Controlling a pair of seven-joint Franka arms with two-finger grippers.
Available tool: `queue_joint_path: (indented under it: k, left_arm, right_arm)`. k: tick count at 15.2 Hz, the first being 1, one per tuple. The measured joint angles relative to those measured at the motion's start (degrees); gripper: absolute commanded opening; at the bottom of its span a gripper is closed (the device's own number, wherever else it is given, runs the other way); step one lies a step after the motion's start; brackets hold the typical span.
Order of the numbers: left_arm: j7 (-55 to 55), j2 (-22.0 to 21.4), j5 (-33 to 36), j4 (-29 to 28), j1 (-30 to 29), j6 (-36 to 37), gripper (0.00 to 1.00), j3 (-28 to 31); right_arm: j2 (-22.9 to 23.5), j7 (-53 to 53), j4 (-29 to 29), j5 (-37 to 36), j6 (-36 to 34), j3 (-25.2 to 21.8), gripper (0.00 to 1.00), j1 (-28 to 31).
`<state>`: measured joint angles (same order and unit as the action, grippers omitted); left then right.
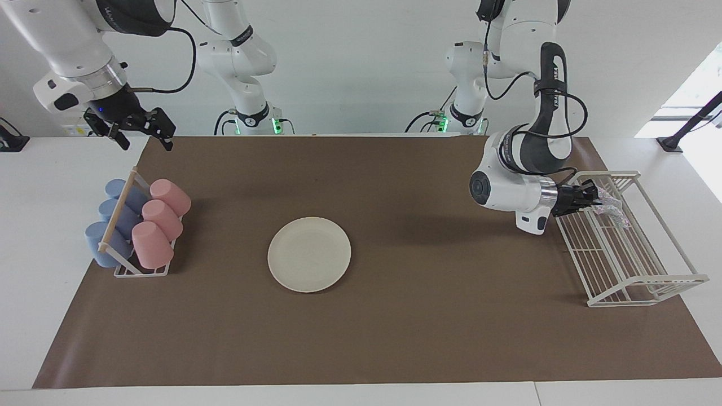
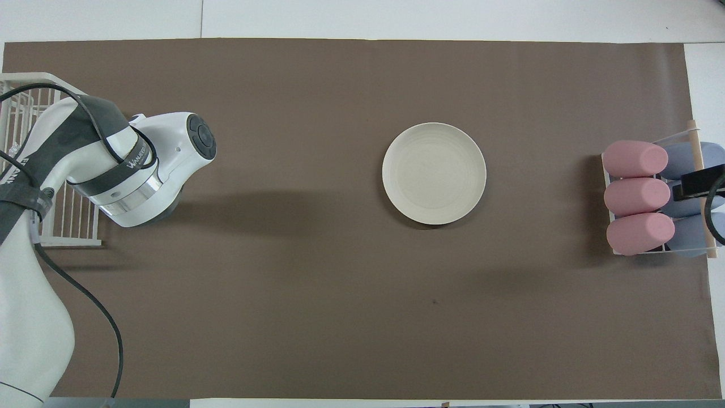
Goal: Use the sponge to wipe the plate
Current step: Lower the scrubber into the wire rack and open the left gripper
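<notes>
As we are looking across the worktop [image 1: 34, 225]: a brown mat [image 1: 395, 338] is covering most of it, and two robot arms are reaching in.
Plate [image 1: 309, 254]: it is lying flat in the middle of the mat, cream-white and bare, with nothing touching it.
Sponge [image 1: 610, 206]: it is sitting in the white wire rack [image 1: 637, 282] at the left arm's end of the worktop, at the rack's end nearer to the robots and well apart from the plate.
Left pincer [image 1: 592, 196]: it is pointing sideways into the rack, right at the sponge; we are not able to tell whether it is wide, narrow or gripping.
Right pincer [image 1: 144, 141]: it is hanging wide and empty over the worktop by the cup rack [image 1: 135, 270] while its arm is waiting.
How the sponge is likely handling: we are judging it light, soft and crinkly, so it is probably squashing under a pinch; its shiny skin may be slippery.
Where we are suggesting a hold: across its narrow middle, deep enough that it is not slipping out during wiping.
How the plate is likely handling: we are judging it stiff, smooth and free to slide when pressed.
</notes>
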<state>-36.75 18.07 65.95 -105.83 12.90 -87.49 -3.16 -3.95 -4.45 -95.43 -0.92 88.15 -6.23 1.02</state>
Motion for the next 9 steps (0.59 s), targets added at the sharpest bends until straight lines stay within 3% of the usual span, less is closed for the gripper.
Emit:
queue_joint_path:
  k: [9]
  left_arm:
    - [0.0, 0.0, -2.4, 0.4, -0.7, -1.3, 1.00, 0.0]
  right_arm:
    - [0.0, 0.0, 0.1, -0.8, -0.2, 0.0, 1.00, -0.7]
